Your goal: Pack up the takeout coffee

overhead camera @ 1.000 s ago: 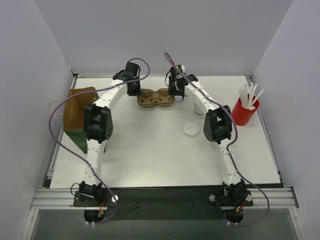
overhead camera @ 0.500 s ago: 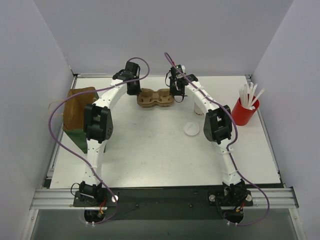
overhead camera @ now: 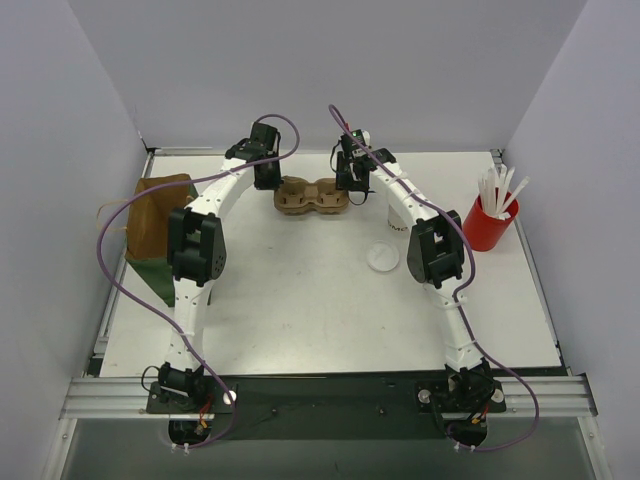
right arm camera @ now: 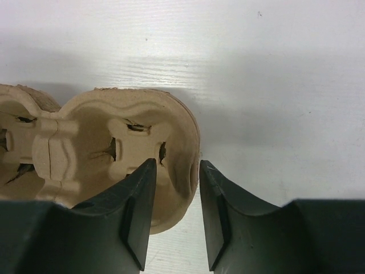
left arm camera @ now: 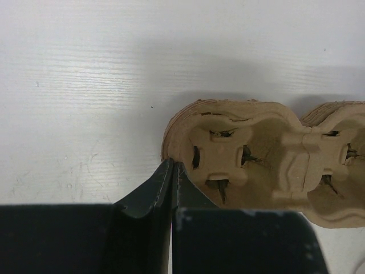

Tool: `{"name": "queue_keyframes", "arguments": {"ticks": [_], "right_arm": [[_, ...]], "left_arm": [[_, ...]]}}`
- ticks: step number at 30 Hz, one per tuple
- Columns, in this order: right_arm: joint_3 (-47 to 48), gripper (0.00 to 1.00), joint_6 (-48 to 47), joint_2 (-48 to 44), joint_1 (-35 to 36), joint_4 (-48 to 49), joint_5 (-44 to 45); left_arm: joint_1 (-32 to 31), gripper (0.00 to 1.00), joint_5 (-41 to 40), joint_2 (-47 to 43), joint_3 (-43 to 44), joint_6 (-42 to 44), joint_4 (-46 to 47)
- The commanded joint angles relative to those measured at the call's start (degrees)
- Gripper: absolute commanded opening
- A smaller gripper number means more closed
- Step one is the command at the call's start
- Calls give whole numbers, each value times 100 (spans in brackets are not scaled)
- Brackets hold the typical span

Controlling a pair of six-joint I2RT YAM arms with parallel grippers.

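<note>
Change since a second ago: from overhead I see almost none. Both arms stay at the ends of the brown moulded-pulp cup carrier (overhead camera: 312, 195).

- Small white paper takeout cup (overhead camera: 391, 222): dark print, mostly hidden beside the right arm.
- Round whitish lid (overhead camera: 382, 257): flat on the white table (overhead camera: 300, 300), near that cup.
- Left gripper (left arm camera: 171, 166): fingers pinched together on the carrier's left rim.
- Right gripper (right arm camera: 177, 164): fingers apart, straddling the right rim, one inside the well.
- Red cup of white sticks (overhead camera: 486, 225): far right.
- Brown paper bag (overhead camera: 160, 215): far left.
</note>
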Motion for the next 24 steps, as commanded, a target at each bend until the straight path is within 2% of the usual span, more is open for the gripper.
{"name": "queue_keyframes", "arguments": {"ticks": [1,4,6,10,15,24], "right_arm": [[67,28,47,42,-1,42,-2],[67,22,73,51,8,51,-46],[76,22,82,68,-1,59,-72],[59,29,100,121,-1,33,-72],[50,29,126,174,-10,51,-108],[76,10,161,121,-9,51,-72]], "left_arm": [[-17,0,97,9,311,60,14],[-17,0,115,0,320,78,23],[-17,0,115,0,320,78,23],[-17,0,124,35,302,78,6],[-17,0,124,26,267,69,41],[-8,0,132,26,267,78,23]]}}
